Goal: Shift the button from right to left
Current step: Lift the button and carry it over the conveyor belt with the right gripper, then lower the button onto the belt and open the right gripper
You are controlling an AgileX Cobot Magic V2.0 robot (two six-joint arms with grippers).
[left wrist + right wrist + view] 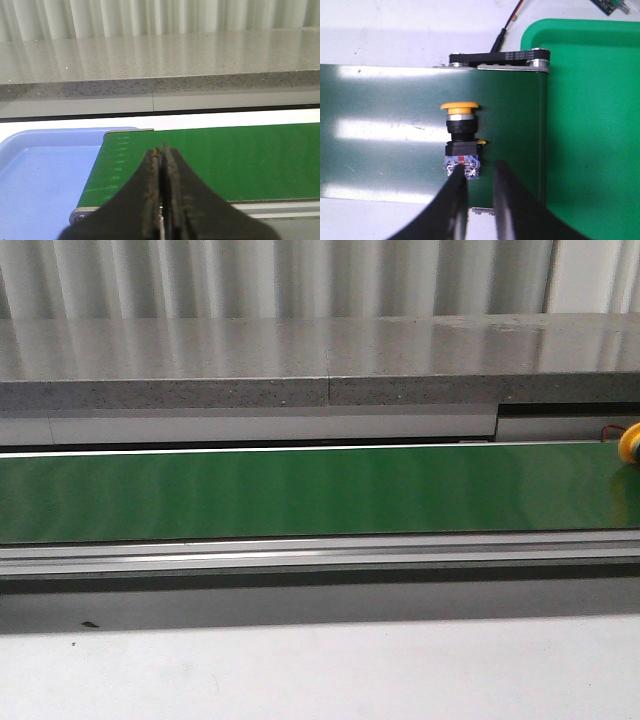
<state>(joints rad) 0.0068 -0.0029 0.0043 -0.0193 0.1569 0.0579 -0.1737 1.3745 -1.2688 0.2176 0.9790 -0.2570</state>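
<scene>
The button (461, 134) lies on its side on the green conveyor belt (380, 135) near the belt's right end, its yellow-orange cap pointing away from my right gripper. My right gripper (479, 166) is open and empty. One finger (456, 187) overlaps the button's blue contact block; the gap between the fingers lies just beside the block. In the front view only the yellow cap (630, 445) shows, at the far right edge of the belt (300, 490). My left gripper (161, 149) is shut and empty, over the belt's left end (240, 155).
A green tray (595, 125) lies beyond the belt's right end, and a blue tray (40, 185) lies beyond its left end. A grey stone ledge (300, 360) runs behind the belt. A black cable (505, 25) leads from the end roller.
</scene>
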